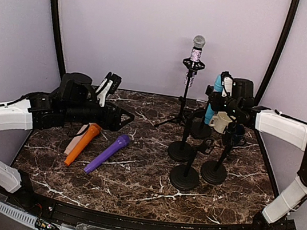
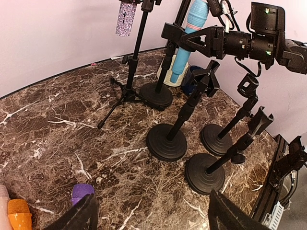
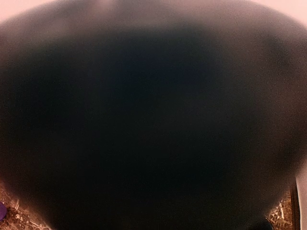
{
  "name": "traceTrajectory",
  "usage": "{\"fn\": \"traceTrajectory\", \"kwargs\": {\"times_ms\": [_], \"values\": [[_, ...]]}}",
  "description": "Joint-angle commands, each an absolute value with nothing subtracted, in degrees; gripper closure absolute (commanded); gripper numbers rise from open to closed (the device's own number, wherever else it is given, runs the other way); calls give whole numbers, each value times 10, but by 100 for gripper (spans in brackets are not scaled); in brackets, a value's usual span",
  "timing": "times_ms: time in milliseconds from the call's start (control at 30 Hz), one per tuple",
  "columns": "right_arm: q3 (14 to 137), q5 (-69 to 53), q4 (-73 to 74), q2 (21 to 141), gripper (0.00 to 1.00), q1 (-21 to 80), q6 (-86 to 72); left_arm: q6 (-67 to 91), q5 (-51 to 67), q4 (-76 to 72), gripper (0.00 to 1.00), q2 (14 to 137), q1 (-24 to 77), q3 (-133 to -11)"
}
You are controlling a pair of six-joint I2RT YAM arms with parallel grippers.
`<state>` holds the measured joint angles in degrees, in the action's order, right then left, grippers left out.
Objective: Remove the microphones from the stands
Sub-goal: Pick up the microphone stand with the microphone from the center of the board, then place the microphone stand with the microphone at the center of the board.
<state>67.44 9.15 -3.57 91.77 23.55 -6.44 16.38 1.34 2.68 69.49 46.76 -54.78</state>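
Though right end effector sits at the blue mic, grip unclear; left end effector apart. Four round-base stands right of tripod stand, three mics lying left.

A dark, blurred shape fills nearly the whole frame, too close to identify. A pale pink strip runs along the top edge. Slivers of brown marbled surface show in the bottom corners.

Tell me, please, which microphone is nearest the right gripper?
The light blue microphone, upright in a stand at the right gripper; the glittery one stands farther left, the orange and purple lie flat.
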Motion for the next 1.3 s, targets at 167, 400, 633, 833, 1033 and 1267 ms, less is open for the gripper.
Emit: {"fn": "traceTrajectory", "kwargs": {"times_ms": [167,400,633,833,1033,1267], "values": [[709,81,-38,884,84,234,-64,177,-17,46,19,656,464,-529],[770,76,-7,861,94,234,-61,185,-19,50,19,628,464,-506],[796,80,30,800,100,234,-60,196,-9,71,19,601,457,-494],[852,44,91,744,100,237,-58,199,16,77,19,584,451,-488],[907,52,140,713,100,282,-50,214,65,80,16,561,415,-474],[1007,-45,175,732,100,335,-104,206,71,101,16,549,410,-486]]}}
